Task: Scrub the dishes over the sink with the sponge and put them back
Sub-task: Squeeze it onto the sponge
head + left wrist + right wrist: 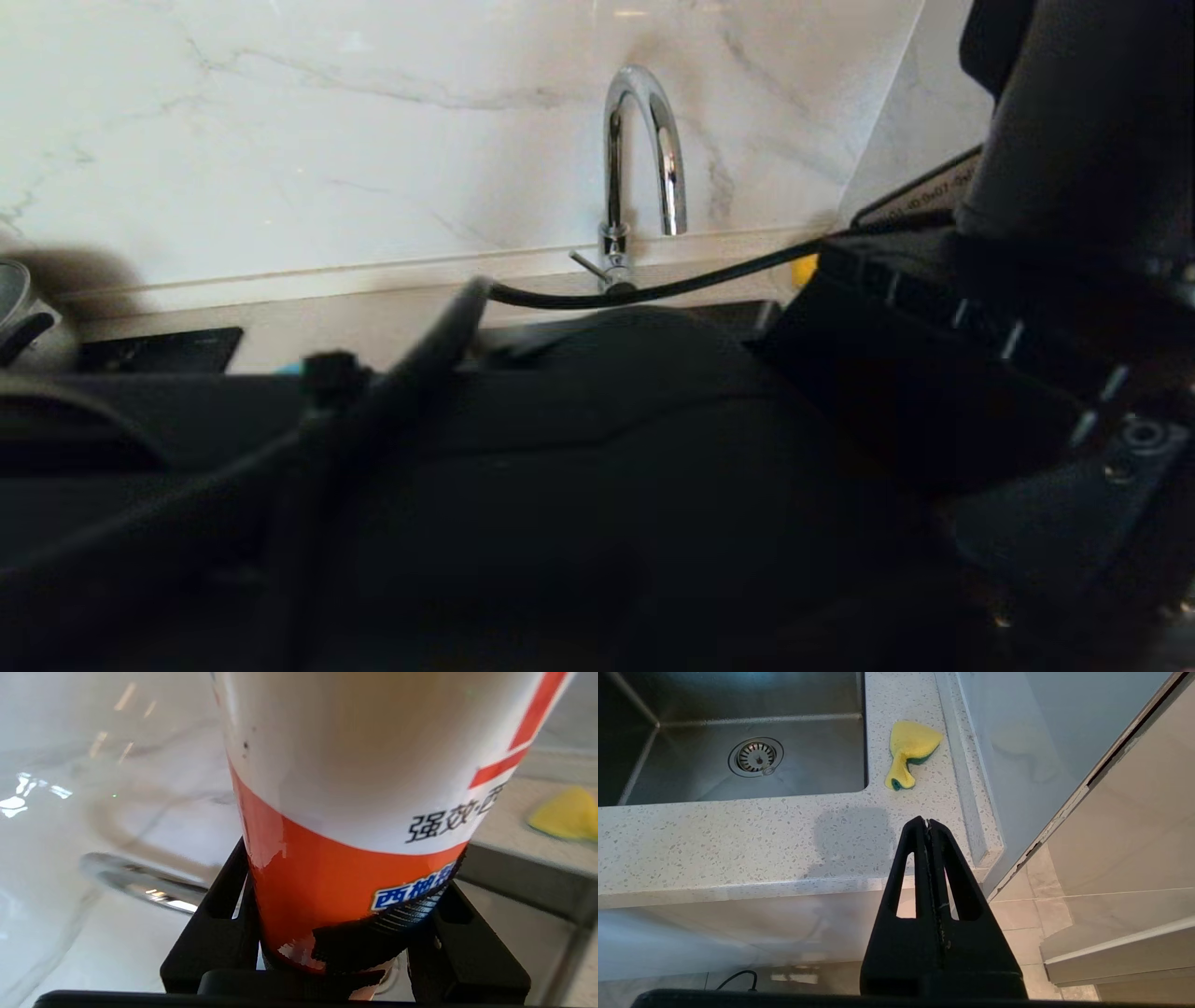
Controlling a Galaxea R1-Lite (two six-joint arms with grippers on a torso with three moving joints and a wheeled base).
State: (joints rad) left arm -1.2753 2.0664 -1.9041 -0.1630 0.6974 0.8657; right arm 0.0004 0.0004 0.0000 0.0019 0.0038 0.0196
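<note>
Orange-white bottle — speckled countertop

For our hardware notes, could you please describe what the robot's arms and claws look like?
Both claws are matte black plastic. The right claw has two tapered, wedge-shaped fingers, each with a long cut-out slot. The left claw has the same slotted black fingers on a black crossbar. In the head view, the arm is black and blocky with small silver screws, a white printed label and a thin black cable.

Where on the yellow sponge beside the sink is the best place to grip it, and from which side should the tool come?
Probably best to take the sponge across its broad, fan-shaped end, coming straight down from above. It lies flat on the speckled counter right of the sink; its pinched, twisted tail looks too thin and floppy to hold well.
</note>
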